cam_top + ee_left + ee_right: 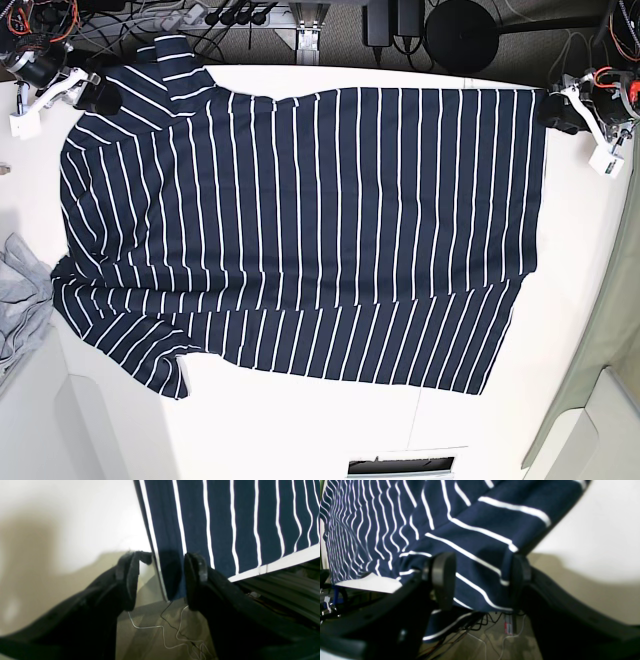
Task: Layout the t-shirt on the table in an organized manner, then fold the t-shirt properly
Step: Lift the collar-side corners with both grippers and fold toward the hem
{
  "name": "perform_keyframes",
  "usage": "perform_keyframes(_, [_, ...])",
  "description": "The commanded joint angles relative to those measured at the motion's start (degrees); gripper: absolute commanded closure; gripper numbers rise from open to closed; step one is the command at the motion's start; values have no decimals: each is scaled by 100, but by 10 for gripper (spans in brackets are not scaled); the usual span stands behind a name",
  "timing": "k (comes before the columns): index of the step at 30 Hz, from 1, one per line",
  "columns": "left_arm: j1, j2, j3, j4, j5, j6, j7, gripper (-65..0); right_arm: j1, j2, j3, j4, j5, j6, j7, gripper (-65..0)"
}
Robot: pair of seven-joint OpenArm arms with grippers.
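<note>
The navy white-striped t-shirt [300, 230] lies spread flat on the cream table [300, 430], sleeves to the left and hem to the right. My left gripper [553, 108] is at the shirt's far right corner. In the left wrist view its fingers [197, 570] stand apart, with the shirt's corner edge [172, 580] hanging between them over the table's back edge. My right gripper [100, 100] is at the far left sleeve. In the right wrist view it [480, 580] is open with the sleeve cloth [480, 562] between its jaws.
A plain light grey garment [20, 300] lies at the table's left edge. Cables and a power strip [230, 15] run behind the back edge, beside a round black base [465, 30]. A dark seam line [415, 420] and a slot [400, 466] mark the front.
</note>
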Motion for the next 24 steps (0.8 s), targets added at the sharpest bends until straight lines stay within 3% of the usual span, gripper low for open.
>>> perform_keyframes(1, [15, -90, -35, -22, 42, 20, 42, -318, -20, 63, 9, 48, -35, 17, -125, -330])
perform_keyframes(4, [15, -11, -35, -175, 70, -157, 201, -318, -20, 63, 9, 48, -37, 20, -127, -330])
perform_keyframes(11, [76, 133, 83, -186, -168, -163, 452, -318, -20, 63, 9, 48, 52, 22, -208, -329])
perform_keyframes(18, [74, 129, 671, -59, -260, -163, 562, -309, -20, 63, 9, 48, 223, 63, -323, -325])
perform_keyframes(21, [76, 131, 846, -59, -260, -163, 494, -181, -20, 61, 9, 48, 361, 63, -367, -224])
perform_keyframes(24, [55, 125, 852, -59, -262, -163, 472, -6, -17, 63, 11, 48, 367, 61, -361, -8])
